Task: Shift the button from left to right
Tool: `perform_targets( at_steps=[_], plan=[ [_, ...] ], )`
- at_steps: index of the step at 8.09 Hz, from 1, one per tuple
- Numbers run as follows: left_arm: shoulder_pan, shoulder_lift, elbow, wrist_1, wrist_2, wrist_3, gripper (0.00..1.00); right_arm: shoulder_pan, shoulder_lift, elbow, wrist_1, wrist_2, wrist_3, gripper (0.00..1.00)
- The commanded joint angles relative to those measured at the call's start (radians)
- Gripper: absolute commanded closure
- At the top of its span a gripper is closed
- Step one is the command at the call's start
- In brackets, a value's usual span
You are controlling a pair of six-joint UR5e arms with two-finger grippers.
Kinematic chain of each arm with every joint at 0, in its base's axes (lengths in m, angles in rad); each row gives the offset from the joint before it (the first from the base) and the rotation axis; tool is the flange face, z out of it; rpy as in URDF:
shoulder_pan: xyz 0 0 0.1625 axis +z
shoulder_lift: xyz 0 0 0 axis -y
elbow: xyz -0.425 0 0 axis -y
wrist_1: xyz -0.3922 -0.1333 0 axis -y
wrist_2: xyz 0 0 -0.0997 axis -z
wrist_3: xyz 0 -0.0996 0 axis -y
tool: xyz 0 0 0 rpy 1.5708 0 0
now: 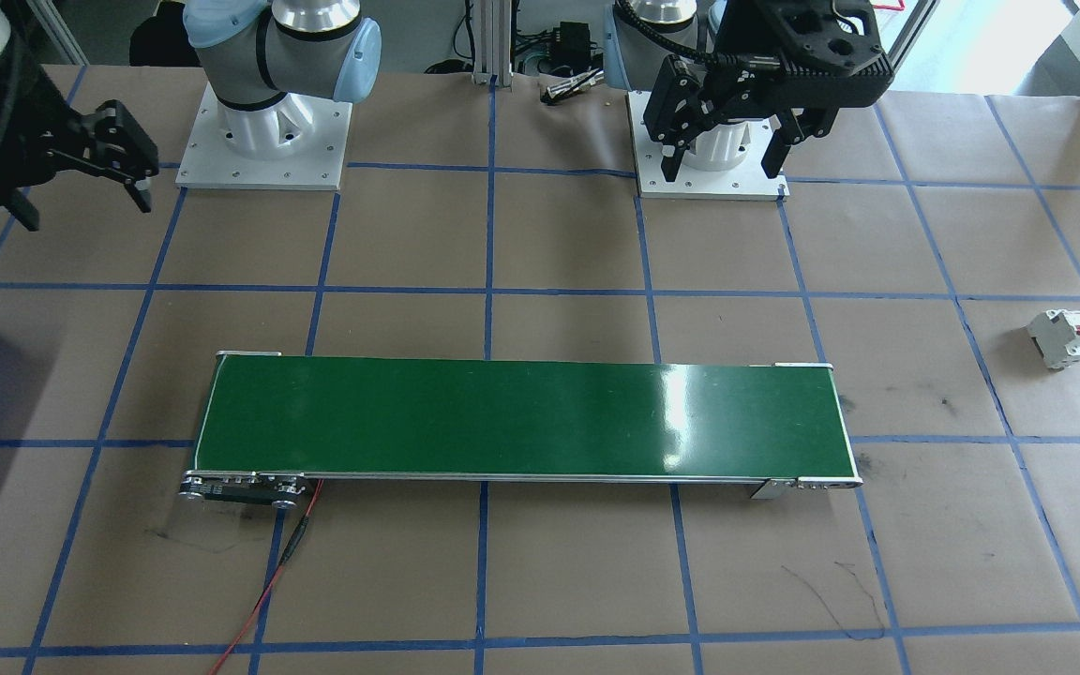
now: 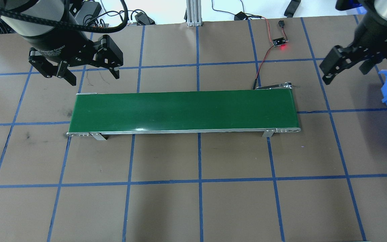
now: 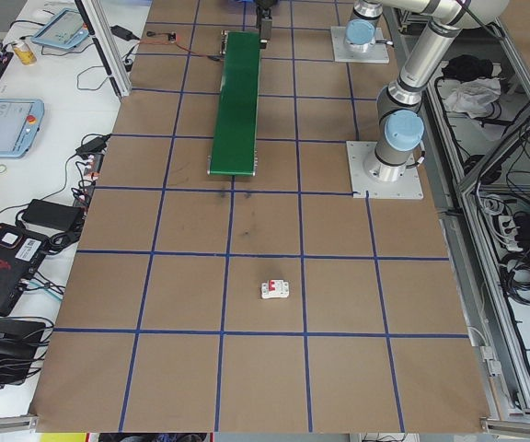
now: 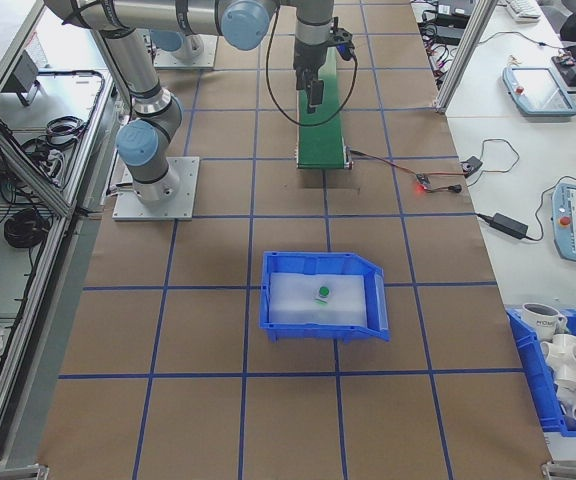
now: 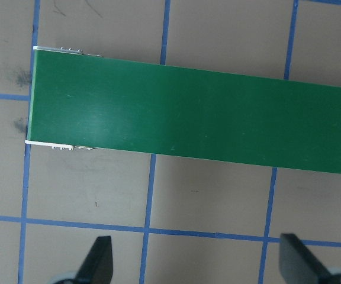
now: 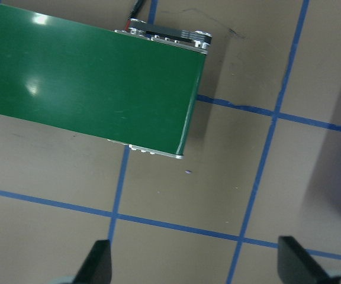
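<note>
My two arms are silver-grey metal tubes with pale blue caps on the joints, each bolted to a square white base plate ringed with small screws. A black corrugated cable loops along my left arm (image 2: 45,20) down to the wrist. My left gripper (image 2: 89,72) is matte black, built of linked bars with visible pivot pins, and its round black body carries white lettering. My right gripper (image 2: 344,70) is the same black linkage, with a white printed label on the wrist above it and a small blue light glowing near the wrist. My fingertips (image 5: 99,260) are dark, tapered pads
</note>
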Motion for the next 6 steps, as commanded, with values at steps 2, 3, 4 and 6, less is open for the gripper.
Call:
perform_targets(
  at_steps=[2, 3, 4, 6],
  plan=[
    [0.000, 0.000, 0.001, 0.000, 0.002, 0.001, 0.00, 0.207, 0.022, 0.000, -0.049, 0.001, 0.389, 0.00],
    [0.000, 0.000, 0.001, 0.000, 0.002, 0.001, 0.00, 0.216, 0.028, 0.000, -0.053, 0.001, 0.405, 0.00],
    [0.000, 0.002, 0.001, 0.000, 0.002, 0.001, 0.00, 0.215, 0.030, 0.000, -0.062, 0.001, 0.404, 0.00],
    [0.000, 0.002, 0.001, 0.000, 0.002, 0.001, 0.00, 0.215, 0.030, 0.002, -0.064, 0.001, 0.404, 0.00]
  ],
)
